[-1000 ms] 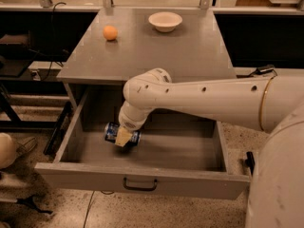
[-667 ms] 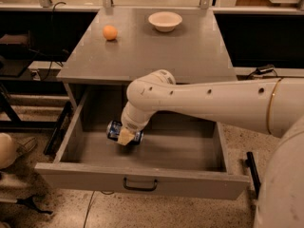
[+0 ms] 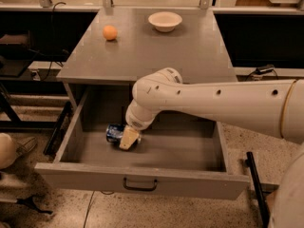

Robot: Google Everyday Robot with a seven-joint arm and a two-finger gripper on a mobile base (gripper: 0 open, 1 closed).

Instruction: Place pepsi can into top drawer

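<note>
The pepsi can lies on its side on the floor of the open top drawer, left of centre. It is dark blue with a silver end facing right. My gripper reaches down into the drawer from the white arm and sits against the can's right end, covering part of it. The drawer's grey front carries a small dark handle at its centre.
An orange ball and a white bowl rest on the grey cabinet top behind the drawer. Dark shelving stands to either side. My white arm spans the drawer's right half. The floor is speckled.
My arm's elbow has shifted a little to the right. The gripper and the can have stayed at nearly the same spot in the drawer.
</note>
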